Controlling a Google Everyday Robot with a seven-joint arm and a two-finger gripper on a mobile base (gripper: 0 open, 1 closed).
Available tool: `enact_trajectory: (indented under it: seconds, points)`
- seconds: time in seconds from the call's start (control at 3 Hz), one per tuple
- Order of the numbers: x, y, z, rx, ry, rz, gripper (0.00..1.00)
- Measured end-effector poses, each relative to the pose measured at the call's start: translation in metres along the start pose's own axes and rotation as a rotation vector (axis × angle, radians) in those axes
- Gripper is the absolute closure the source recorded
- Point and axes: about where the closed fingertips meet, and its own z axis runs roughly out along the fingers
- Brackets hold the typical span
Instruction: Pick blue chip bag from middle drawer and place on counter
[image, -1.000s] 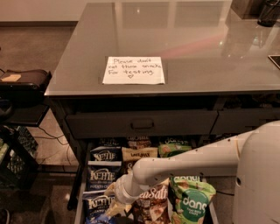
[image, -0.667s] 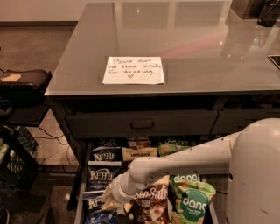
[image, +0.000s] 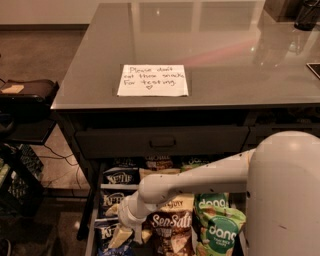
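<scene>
Four blue chip bags lie in a column at the left of the open middle drawer (image: 92, 226): two far ones (image: 120, 176), a middle one (image: 111, 199) and a near one (image: 106, 236). My gripper (image: 132, 235) reaches down from the white arm (image: 195, 181) over the near blue chip bag. Its pale fingers (image: 120, 236) stand apart, partly covering the bag. The glossy grey counter (image: 215, 55) above bears a white handwritten note (image: 152, 80).
A brown Sea Salt bag (image: 171, 226) and a green dang bag (image: 218, 229) lie right of the gripper in the drawer. A closed drawer front with a recessed handle (image: 162, 141) sits above. A dark chair (image: 27, 92) and crate (image: 20, 180) stand at left. My white arm housing (image: 285, 200) fills the lower right.
The gripper has moved a little left toward the near blue bag, and the arm has shifted with it. The bags have not moved.
</scene>
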Motion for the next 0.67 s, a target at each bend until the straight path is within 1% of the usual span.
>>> enact_trajectory:
  seconds: [0.67]
  points:
    - [-0.0044,-0.0065,0.0093,-0.02,-0.003,-0.014,0.29]
